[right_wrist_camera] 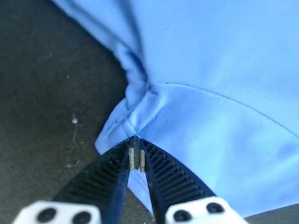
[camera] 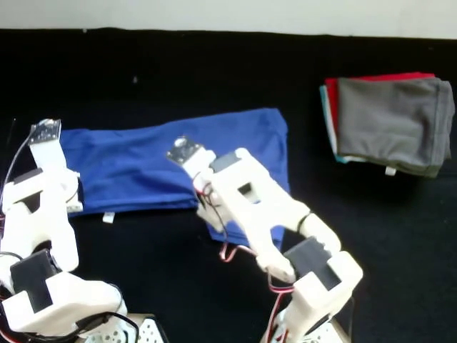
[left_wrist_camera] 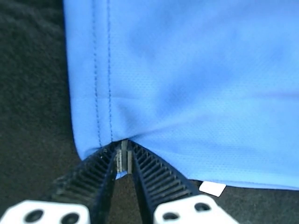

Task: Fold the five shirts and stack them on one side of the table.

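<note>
Bearing a blue shirt, the black tabletop meets a pale wall.

Blk tbl: blue shirt, folded stack.

Black table, blue shirt, grey shirt, red shirt.

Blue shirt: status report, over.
Left gripper shut on shirt hem. Right gripper shut on shirt edge. Shirt lying flat. Folded stack apart, not in the way.
</note>
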Controlling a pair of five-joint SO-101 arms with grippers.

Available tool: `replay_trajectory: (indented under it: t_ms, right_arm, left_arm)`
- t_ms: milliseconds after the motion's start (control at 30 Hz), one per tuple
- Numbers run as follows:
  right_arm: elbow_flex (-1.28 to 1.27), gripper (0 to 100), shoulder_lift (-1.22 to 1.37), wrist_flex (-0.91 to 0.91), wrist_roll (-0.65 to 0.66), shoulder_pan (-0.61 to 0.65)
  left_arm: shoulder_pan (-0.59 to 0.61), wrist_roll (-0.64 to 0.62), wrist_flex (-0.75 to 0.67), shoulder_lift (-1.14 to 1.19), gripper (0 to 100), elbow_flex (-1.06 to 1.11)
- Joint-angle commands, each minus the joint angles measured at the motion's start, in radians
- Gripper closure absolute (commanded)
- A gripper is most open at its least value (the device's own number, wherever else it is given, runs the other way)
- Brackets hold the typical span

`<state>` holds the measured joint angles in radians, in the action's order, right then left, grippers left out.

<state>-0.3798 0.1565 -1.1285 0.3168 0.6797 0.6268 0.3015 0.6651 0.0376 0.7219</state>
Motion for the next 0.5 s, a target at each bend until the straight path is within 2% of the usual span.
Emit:
replay_trajectory:
  t_ms: [0, 233, 467]
  right_arm:
    - [-0.036, 99.0, -0.058, -0.001, 0.000, 0.035]
    - [-0.050, 99.0, -0.061, -0.007, 0.000, 0.076]
    - [0.053, 99.0, -0.171, -0.166, 0.000, 0.053]
  left_arm:
    - [0.004, -0.006, -0.028, -0.002, 99, 0.004]
    - [0.004, -0.006, -0.028, -0.002, 99, 0.004]
    - [0.004, -0.006, -0.028, -0.002, 99, 0.004]
